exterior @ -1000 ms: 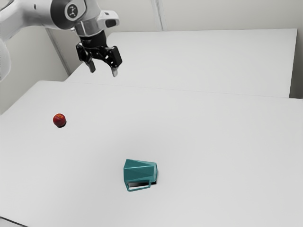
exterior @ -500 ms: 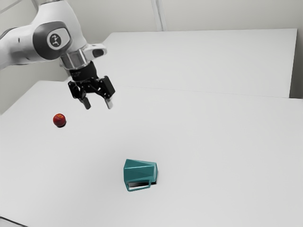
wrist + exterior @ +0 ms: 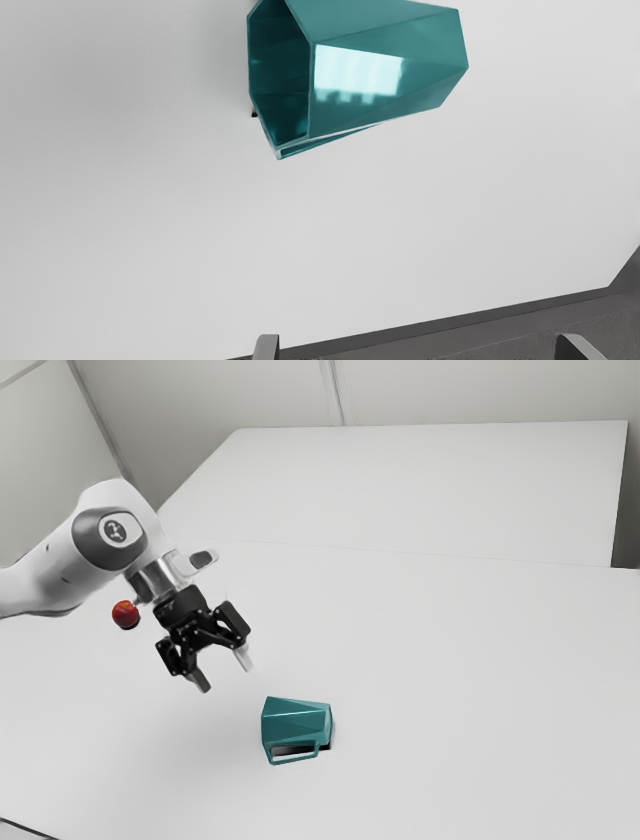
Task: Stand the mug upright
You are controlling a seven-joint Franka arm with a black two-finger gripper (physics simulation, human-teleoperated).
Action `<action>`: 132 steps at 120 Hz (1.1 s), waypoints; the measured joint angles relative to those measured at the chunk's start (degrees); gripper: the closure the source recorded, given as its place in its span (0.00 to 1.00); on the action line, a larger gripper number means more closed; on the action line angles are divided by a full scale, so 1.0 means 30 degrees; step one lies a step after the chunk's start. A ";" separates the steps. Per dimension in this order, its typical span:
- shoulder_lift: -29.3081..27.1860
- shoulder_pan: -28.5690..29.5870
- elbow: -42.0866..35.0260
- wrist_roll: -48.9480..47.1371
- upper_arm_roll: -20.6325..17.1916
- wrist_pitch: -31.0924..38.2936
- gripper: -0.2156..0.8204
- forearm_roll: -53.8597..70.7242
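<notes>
Over the table, my gripper (image 3: 226, 672) is held tilted, its two fingers wide apart and nothing between them. The teal faceted mug (image 3: 296, 722) lies on its side, a short way from the fingertips toward the exterior view's right and lower edge; its handle points to that view's lower edge. In the wrist view the mug (image 3: 380, 65) turns its dark open mouth partly to the camera, and part of it is cut off by the frame. The fingertips of my gripper (image 3: 417, 345) stand well apart there, clear of the mug.
A small red ball-like fruit (image 3: 125, 614) rests on the white table (image 3: 450, 690), close beside the arm in the exterior view. A second white surface (image 3: 420, 490) lies beyond the table. The table's edge crosses the wrist view near my fingertips.
My gripper has come down and closer to the mug, first dropping toward the table and then tilting over. The mug and the red fruit have stayed where they were.
</notes>
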 joint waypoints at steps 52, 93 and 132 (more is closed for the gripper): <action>0.0251 0.0432 -0.3846 0.7272 -0.0015 0.5794 0.21 -0.4635; 0.2184 0.0743 -0.4599 1.2098 -0.0015 0.7832 0.21 -0.8768; 0.3602 0.0741 -0.4600 1.4949 -0.0056 0.7319 0.21 -1.1511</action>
